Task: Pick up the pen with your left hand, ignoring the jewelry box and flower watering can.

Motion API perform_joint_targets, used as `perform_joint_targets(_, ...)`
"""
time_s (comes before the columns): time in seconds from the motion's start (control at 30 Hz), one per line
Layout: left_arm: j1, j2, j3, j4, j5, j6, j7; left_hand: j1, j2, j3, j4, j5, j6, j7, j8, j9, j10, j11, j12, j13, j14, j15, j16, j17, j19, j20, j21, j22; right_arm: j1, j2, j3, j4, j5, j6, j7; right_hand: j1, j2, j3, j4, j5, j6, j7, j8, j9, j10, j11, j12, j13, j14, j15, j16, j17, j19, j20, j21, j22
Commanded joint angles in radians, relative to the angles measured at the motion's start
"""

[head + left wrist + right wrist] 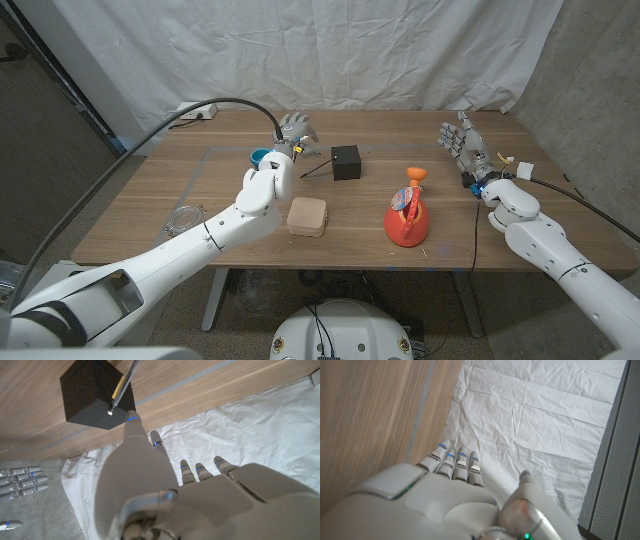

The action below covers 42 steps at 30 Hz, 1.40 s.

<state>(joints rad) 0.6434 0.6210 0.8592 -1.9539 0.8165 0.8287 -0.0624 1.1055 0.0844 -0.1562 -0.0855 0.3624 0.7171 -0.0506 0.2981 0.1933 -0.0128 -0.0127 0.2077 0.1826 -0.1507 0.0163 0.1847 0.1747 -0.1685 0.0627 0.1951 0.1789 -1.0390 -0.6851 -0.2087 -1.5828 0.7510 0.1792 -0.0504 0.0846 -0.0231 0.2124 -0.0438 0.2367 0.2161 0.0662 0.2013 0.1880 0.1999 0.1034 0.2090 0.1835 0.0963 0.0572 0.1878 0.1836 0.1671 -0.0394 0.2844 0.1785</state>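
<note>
I am hovering my left hand [293, 131], fingers spread and holding nothing, just beside the pen [317, 168] leaning on the black box [346, 161]; light, stiff and slick, it is probably asking for a mid-shaft pinch.

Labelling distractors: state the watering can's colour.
Orange-red, with a multicoloured patch on top, clearest in the head view: watering can.

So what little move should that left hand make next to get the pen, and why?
Probably ease the left hand toward the thin dark pen and close its fingers on the shaft. The hand is raised with fingers spread and holds nothing, while the pen leans against the small black cube box; in the left wrist view one fingertip is already near the pen's tip.
</note>
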Motion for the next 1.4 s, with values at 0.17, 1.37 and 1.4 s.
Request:
perform_joint_targets(0.17,-0.018,-0.023,0.025,0.017,-0.019,0.038,0.003,-0.009,0.000,-0.012,0.003,0.005,0.035,0.024,-0.001,0.001,0.031,-0.007,0.013,0.002,0.015,-0.001,0.006,0.003,-0.055,0.014,0.007,0.003,-0.003,-0.010,0.004,0.001,0.005,-0.011,0.004,-0.004,-0.004,-0.003,0.003,0.005,0.002,-0.005,-0.004,0.003,0.005,0.004,0.003,0.002,0.004,0.006,0.003,0.004,0.010,0.001,-0.003,0.002)
perform_joint_targets(1.37,-0.055,-0.046,0.067,0.112,-0.102,0.004,0.086,-0.007,-0.002,-0.025,0.005,0.014,0.074,0.027,-0.014,0.001,0.052,-0.009,0.009,0.002,0.039,0.003,0.005,0.003,-0.029,0.047,0.014,0.003,0.002,-0.001,-0.004,-0.012,0.001,-0.020,-0.016,-0.002,-0.002,-0.006,0.001,0.005,0.002,-0.006,-0.004,0.003,0.006,0.005,0.003,0.002,0.007,0.007,0.003,0.004,0.015,0.001,-0.012,0.003)
perform_joint_targets(1.4,-0.061,-0.046,0.073,0.115,-0.095,0.012,0.081,-0.006,-0.002,-0.025,0.005,0.014,0.073,0.026,-0.015,0.001,0.051,-0.007,0.008,0.002,0.040,0.004,0.005,0.003,-0.028,0.049,0.014,0.003,-0.001,-0.002,-0.004,-0.016,0.000,-0.020,-0.019,-0.002,-0.002,-0.006,0.001,0.005,0.002,-0.005,-0.004,0.004,0.006,0.005,0.003,0.002,0.007,0.006,0.003,0.004,0.015,0.001,-0.012,0.003)
